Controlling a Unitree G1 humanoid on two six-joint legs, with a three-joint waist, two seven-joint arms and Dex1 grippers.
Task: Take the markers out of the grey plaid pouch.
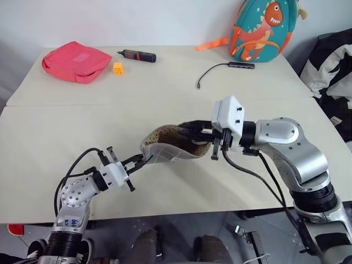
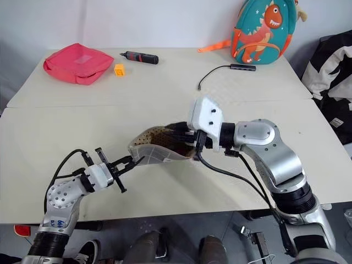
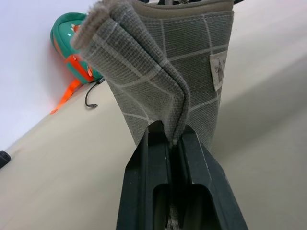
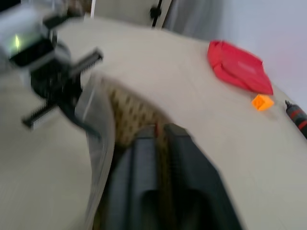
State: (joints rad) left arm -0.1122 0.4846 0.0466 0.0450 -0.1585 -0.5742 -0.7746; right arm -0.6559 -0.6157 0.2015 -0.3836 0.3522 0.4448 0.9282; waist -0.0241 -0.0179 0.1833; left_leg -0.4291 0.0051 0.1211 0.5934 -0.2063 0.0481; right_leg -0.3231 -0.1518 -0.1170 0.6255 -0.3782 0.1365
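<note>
The left claw (image 1: 141,161) was clamped on one end of the grey plaid pouch (image 1: 165,147), holding it lifted above the desk (image 1: 66,143) near its front edge so the mouth faced the other arm. The right claw (image 1: 193,133) was pinched shut inside that mouth, probably empty, and no marker showed clearly.

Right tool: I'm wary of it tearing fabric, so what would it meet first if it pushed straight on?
Probably the tan dotted lining inside the grey plaid pouch; the right tool already points into its mouth.
</note>
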